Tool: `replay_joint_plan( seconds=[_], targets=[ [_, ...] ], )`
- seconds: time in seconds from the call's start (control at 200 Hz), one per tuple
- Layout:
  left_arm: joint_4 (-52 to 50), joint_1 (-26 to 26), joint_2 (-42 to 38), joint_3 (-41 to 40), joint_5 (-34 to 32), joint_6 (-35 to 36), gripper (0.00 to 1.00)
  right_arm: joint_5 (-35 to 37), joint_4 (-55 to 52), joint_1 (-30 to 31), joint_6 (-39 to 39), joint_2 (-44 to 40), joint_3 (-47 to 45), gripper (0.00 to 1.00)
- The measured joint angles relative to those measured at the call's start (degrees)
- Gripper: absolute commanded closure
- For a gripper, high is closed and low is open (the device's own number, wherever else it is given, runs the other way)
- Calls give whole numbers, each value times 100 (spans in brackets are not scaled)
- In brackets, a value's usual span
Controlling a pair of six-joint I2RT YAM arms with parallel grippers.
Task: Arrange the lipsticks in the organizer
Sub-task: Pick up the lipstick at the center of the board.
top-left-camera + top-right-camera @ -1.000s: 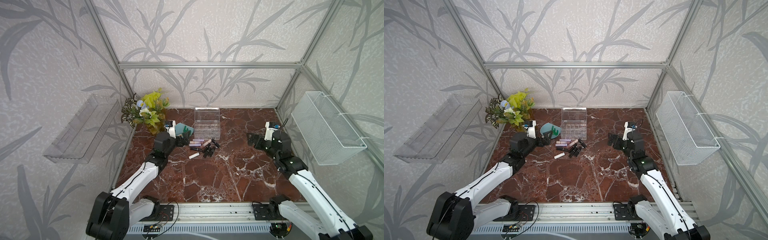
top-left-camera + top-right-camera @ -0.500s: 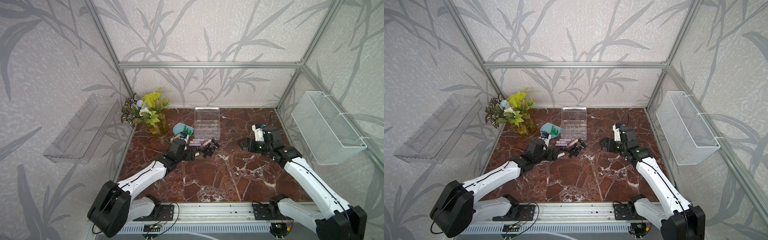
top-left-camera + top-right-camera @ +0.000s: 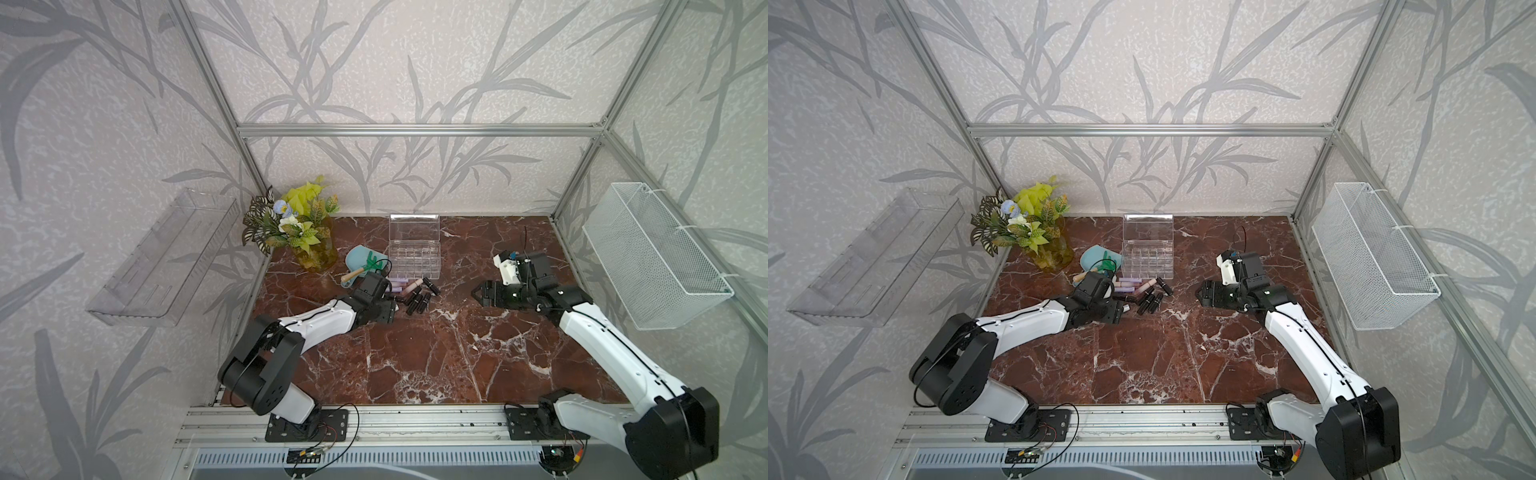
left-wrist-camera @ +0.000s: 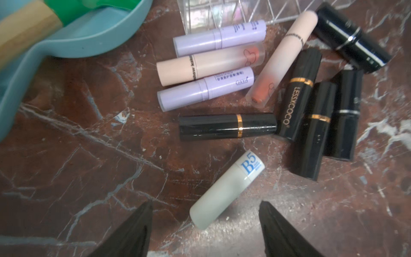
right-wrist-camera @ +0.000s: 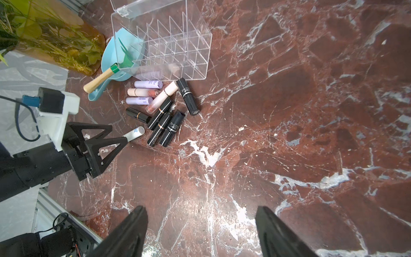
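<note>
Lipsticks (image 5: 160, 111) all loose on bench (image 3: 436, 357), none in organizer yet. About ten tubes, clustered left of centre, toward back edge.

Nearest front edge: white lipstick (image 4: 226, 191), lying flat, slightly apart from the rest. Left tool (image 4: 205, 202) sits right on it. Jaws are spread, one either side of the tube's plain end, with a gap on both sides. No contact visible, nothing held. Tube's long axis runs away from the tool, slanted across the jaw gap, labelled cap end pointing at the pile. Judgement: jaws would pinch across the tube's width, so the slant may roll it.

Left arm reaches from front-left corner, forearm low and nearly flat, tool close to bench. It is clearly the nearer arm.

Right tool (image 5: 200, 208) has jaws apart and empty, over bare bench toward the right edge, well apart from the pile. It points left at the pile, wrist bent.

Behind the white one: black lipsticks (image 4: 307, 124) bunched side by side, then lilac and pink ones. A blue scoop (image 4: 73, 37) lies just left of those.

Farthest: organizer (image 5: 173, 51) near back edge, lid up, compartments look empty, front wall just behind the pile.
</note>
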Motion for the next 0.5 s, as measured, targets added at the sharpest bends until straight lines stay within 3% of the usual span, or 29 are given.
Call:
replay_joint_plan(
  seconds=[0.315, 0.5],
  targets=[
    [-168, 0, 466, 177, 184, 125, 24, -52, -61, 11, -98, 122, 26, 21],
    [-168, 0, 612, 330, 267, 199, 33, -98, -61, 33, -114, 208, 98, 22]
  ],
)
